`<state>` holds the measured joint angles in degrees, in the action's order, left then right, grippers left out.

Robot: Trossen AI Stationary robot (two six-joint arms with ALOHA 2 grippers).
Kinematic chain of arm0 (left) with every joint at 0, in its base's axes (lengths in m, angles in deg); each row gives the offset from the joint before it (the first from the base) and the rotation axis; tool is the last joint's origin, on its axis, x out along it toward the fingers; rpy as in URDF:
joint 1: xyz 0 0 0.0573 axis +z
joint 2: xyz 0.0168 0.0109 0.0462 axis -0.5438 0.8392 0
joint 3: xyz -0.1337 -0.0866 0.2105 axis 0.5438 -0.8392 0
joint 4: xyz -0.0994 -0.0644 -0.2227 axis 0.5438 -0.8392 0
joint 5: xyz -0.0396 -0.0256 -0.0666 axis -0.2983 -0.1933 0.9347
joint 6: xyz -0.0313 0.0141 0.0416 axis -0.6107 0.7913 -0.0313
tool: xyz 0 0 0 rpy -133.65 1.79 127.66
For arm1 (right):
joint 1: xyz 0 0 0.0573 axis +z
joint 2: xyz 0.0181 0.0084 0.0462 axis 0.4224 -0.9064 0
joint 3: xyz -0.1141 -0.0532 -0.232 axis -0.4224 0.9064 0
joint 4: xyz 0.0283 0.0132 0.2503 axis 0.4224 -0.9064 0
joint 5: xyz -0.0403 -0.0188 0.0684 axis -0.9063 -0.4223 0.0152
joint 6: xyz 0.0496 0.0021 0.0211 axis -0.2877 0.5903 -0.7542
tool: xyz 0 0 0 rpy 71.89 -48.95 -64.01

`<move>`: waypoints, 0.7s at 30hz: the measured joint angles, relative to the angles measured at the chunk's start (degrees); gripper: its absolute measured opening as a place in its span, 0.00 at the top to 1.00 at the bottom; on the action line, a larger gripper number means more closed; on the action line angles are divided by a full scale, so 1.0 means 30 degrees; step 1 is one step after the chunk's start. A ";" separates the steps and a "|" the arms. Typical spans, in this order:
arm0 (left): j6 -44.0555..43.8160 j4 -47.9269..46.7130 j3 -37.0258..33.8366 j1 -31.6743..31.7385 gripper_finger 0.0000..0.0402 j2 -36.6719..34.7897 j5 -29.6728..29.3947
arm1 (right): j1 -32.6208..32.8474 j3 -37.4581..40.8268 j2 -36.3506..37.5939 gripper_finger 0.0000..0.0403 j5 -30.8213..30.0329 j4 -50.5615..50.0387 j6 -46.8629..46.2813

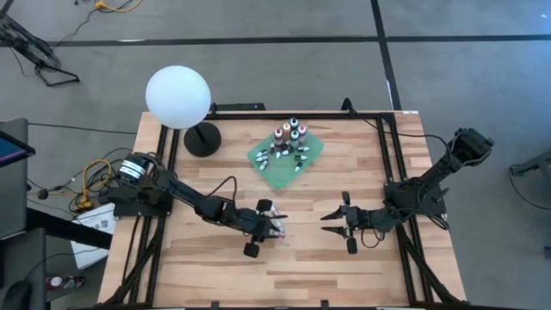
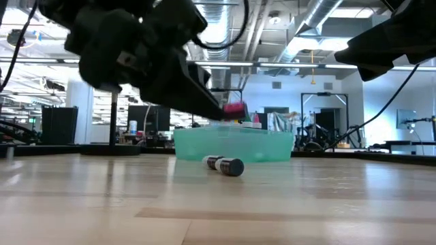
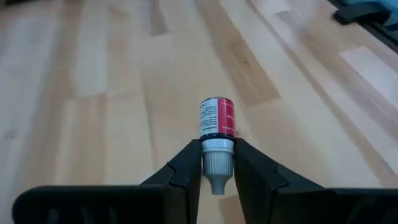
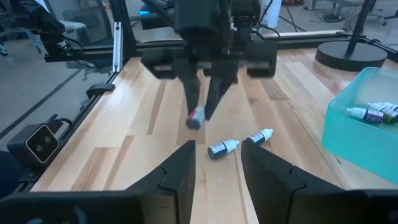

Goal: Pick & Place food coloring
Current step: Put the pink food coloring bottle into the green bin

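My left gripper (image 3: 217,152) is near the table's middle (image 1: 274,220), shut on a small food coloring bottle (image 3: 217,118) with a red label and a white cap. It hangs above the wood (image 4: 196,117). Two more bottles (image 4: 222,148) (image 4: 259,135) lie on their sides on the table below it; the low view shows both (image 2: 225,165). Several others stand or lie in a green tub (image 1: 287,153). My right gripper (image 1: 337,215) stands open to the right of them, with nothing between its fingers (image 4: 217,168). My left gripper pinches the bottle's white cap (image 3: 217,163) between its two fingertips. The fingers come slanting down from the table's left and lie along the bottle. The labelled body (image 3: 217,121) sticks out past the fingertips, lifted clear of the table.
A white globe lamp (image 1: 178,97) on a black round base (image 1: 202,138) stands at the far left. Black frame rails (image 1: 387,138) run along the table's sides and far edge. Bare wood (image 1: 284,271) lies toward the near edge.
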<state>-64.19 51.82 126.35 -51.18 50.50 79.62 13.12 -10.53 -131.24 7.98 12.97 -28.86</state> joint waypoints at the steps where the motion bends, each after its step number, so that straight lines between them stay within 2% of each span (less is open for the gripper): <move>1: 0.0125 -0.0394 0.0000 0.0000 0.82 -0.0373 -0.0366 | 0.0000 0.0000 0.0000 0.70 0.0000 0.0000 0.0000; 4: 0.0854 -0.1453 0.0000 -0.0018 0.82 -0.1423 -0.2234 | 0.0000 0.0000 0.0000 0.70 0.0000 -0.0007 -0.0015; 9: 0.2268 -0.2473 0.0000 0.0832 0.82 -0.2472 -0.7403 | -0.0002 0.0000 0.0000 0.70 0.0000 -0.0007 -0.0022; 11: 0.2615 -0.2450 0.0000 0.1534 0.82 -0.2506 -0.8606 | 0.0000 0.0000 0.0000 0.70 0.0000 -0.0007 -0.0019; 21: 0.1652 -0.2641 0.0000 0.5772 0.82 -0.2498 -0.8832 | -0.0003 0.0000 0.0000 0.70 0.0000 -0.0015 -0.0015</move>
<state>-59.23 43.90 126.35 -33.86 43.00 53.12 13.11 -10.53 -131.24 7.98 12.93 -28.90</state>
